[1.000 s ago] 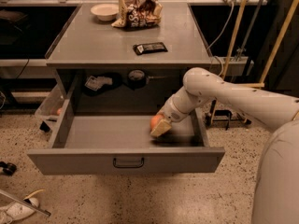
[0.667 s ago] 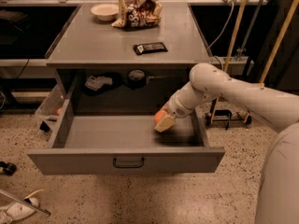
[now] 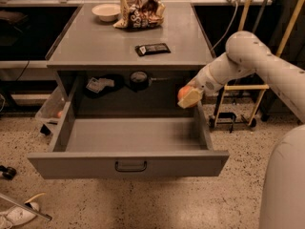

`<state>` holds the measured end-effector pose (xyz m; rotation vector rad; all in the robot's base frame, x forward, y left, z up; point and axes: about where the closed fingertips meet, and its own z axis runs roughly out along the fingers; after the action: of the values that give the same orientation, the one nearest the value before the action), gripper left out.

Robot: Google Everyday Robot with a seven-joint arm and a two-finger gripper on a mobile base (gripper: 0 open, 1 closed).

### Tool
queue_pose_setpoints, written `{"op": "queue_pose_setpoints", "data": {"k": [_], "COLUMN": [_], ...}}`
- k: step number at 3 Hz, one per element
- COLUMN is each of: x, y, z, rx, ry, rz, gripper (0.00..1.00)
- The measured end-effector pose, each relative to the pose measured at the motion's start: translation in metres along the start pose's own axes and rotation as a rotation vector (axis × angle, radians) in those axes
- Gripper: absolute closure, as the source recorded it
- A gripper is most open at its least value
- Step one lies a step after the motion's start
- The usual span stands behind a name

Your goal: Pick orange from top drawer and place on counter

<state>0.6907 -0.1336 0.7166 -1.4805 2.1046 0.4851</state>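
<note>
The orange [image 3: 183,93] is held in my gripper [image 3: 188,97], lifted above the right rear corner of the open top drawer [image 3: 128,162], just below the counter's front edge. The gripper's pale fingers [image 3: 192,98] are shut around the fruit and hide most of it. The drawer is pulled fully out, its floor bare at the front, its dark handle at the front middle. The counter [image 3: 95,46] is the flat grey top of the cabinet, above and to the left of the gripper.
On the counter lie a white bowl [image 3: 106,11], a crumpled snack bag [image 3: 140,11] and a dark bar [image 3: 152,48]. At the rear of the drawer sit a dark round object [image 3: 138,78] and a packet [image 3: 97,84]. A yellow-framed cart [image 3: 238,104] stands to the right.
My gripper has risen with the orange from the drawer floor to above the drawer's right rear corner, moving up and to the right.
</note>
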Motion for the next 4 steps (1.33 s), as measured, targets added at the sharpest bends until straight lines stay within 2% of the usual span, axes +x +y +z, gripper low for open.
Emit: {"op": "queue_pose_setpoints", "data": {"k": [1,2,3,4], "x": [-0.005,-0.005,-0.004,-0.004], "y": [-0.022,-0.01,-0.006,-0.006], "z": [-0.091,-0.182,-0.207,-0.205], "rx": [0.145,0.332,0.379,0.376], "ry": [-0.08,-0.14,-0.146,-0.146], "rz": [0.018,0.005,0.006,0.006], "gripper": [1.0,1.0,1.0,1.0]}}
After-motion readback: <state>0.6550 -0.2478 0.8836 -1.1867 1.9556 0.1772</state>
